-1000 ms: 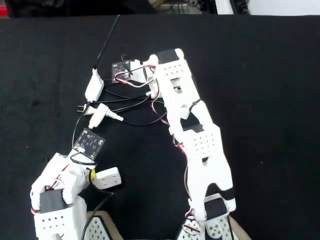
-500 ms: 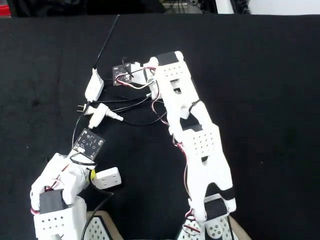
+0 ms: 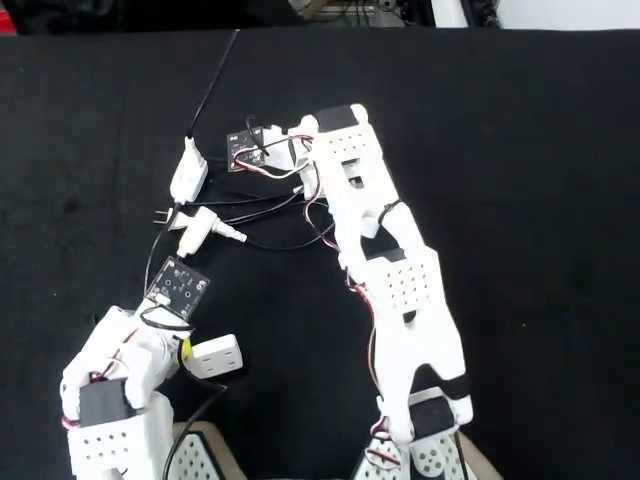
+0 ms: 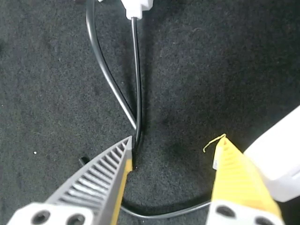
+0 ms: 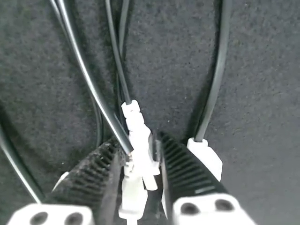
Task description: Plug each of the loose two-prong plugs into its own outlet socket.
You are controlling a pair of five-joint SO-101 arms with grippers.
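Right gripper (image 5: 137, 143) was closed down on the white plug (image 5: 139, 152), held between its jaws. A black cable (image 5: 101, 105) lay against one jaw. Risk: lifting could drag the tangled cable and twist the plug. Left gripper (image 4: 176, 139) was wide open and empty, outlet block (image 4: 281, 157) beside it.

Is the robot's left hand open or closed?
Open. In the left wrist view the left hand has its two fingers wide apart, gripping nothing.
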